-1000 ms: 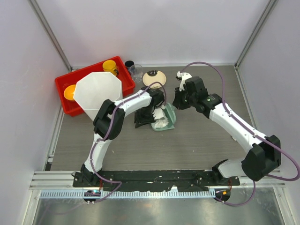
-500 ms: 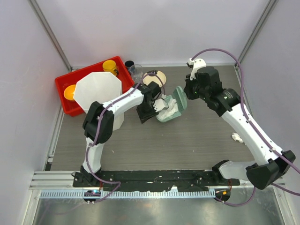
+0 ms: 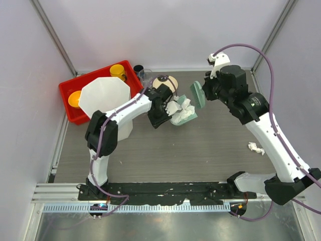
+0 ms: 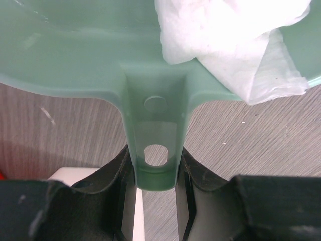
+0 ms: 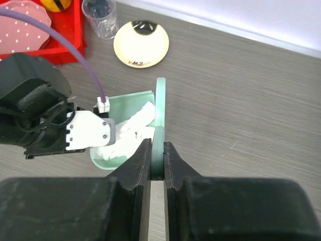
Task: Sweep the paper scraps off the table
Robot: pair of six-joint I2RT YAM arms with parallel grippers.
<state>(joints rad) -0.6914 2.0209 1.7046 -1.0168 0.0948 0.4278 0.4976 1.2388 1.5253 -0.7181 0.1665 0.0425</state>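
Observation:
My left gripper point(image 3: 161, 113) is shut on the handle point(image 4: 155, 145) of a pale green dustpan point(image 3: 186, 117) and holds it raised above the table point(image 3: 200, 150). Crumpled white paper scraps point(image 3: 178, 107) lie in the pan; they also show in the left wrist view point(image 4: 230, 40) and the right wrist view point(image 5: 131, 128). My right gripper point(image 3: 204, 92) is shut on a thin green hand brush point(image 5: 160, 110), held edge-on just right of the pan. One loose paper scrap point(image 3: 256, 148) lies on the table under my right forearm.
A red tray point(image 3: 67, 95) with yellow cups point(image 3: 118, 71) stands at the back left, and a white octagonal bin point(image 3: 106, 100) is beside it. A clear glass point(image 5: 100, 17) and a round cream plate point(image 3: 165, 83) stand at the back.
My left gripper lifted the dustpan with the scraps and carried it right and back. My right arm rose and swung back-right with the brush, uncovering a loose scrap on the right.

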